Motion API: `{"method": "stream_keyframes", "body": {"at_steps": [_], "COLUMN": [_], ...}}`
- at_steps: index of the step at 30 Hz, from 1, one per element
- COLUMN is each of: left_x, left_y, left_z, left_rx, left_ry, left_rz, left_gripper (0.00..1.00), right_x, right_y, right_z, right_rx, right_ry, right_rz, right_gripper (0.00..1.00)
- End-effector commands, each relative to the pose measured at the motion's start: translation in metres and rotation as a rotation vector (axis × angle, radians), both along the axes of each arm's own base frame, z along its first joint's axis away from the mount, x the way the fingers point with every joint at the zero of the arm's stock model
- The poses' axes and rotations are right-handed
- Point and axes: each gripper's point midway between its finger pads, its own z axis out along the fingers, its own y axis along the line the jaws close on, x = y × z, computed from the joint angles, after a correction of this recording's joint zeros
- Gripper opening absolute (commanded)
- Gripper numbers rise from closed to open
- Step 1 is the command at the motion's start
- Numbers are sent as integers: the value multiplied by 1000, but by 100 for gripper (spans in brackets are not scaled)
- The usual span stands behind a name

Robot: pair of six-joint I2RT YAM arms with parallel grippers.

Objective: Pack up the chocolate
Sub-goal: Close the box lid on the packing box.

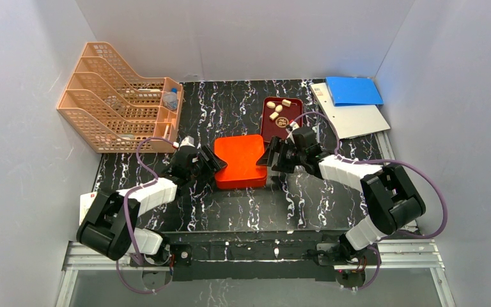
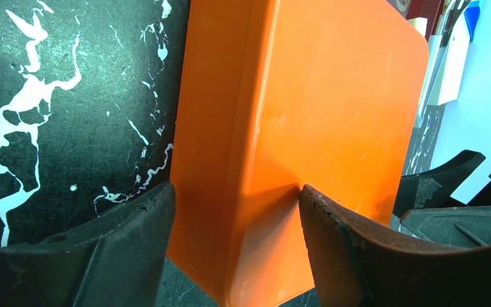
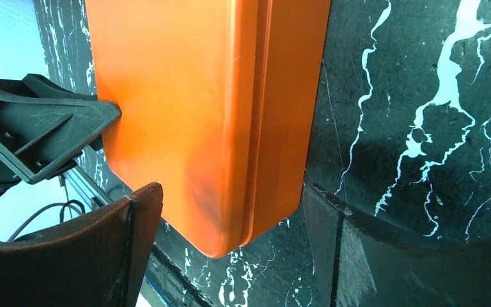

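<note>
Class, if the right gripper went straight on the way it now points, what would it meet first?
The orange-red rectangular plastic box: the right gripper has open jaws astride the box's edge, so contact looks almost immediate, though the exact gap is unclear.

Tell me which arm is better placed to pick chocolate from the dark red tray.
Right. The right gripper sits just before the dark red tray holding the chocolate; the left gripper is across the orange box, farther off.
</note>
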Motion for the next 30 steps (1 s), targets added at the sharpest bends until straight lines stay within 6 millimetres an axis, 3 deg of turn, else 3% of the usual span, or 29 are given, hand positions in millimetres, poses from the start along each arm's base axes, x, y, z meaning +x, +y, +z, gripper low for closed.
{"method": "stream_keyframes", "body": {"at_steps": [1, 20, 26, 30], "left_x": [-7, -7, -8, -9], "left_y": [4, 3, 0, -1], "left_z": [-2, -13, -20, -23], "left_rx": [21, 8, -9, -19], "left_ry": [17, 42, 62, 67], "left_rz": [-11, 2, 1, 0], "left_gripper": [68, 64, 60, 58], "right_x": [2, -29, -35, -38], "right_y": [0, -2, 3, 6], "right_z": [13, -37, -50, -56], "right_rx": [30, 38, 44, 43], "right_ry": [-26, 103, 137, 157], "right_rz": [-14, -10, -1, 4], "right_gripper": [88, 77, 67, 52]}}
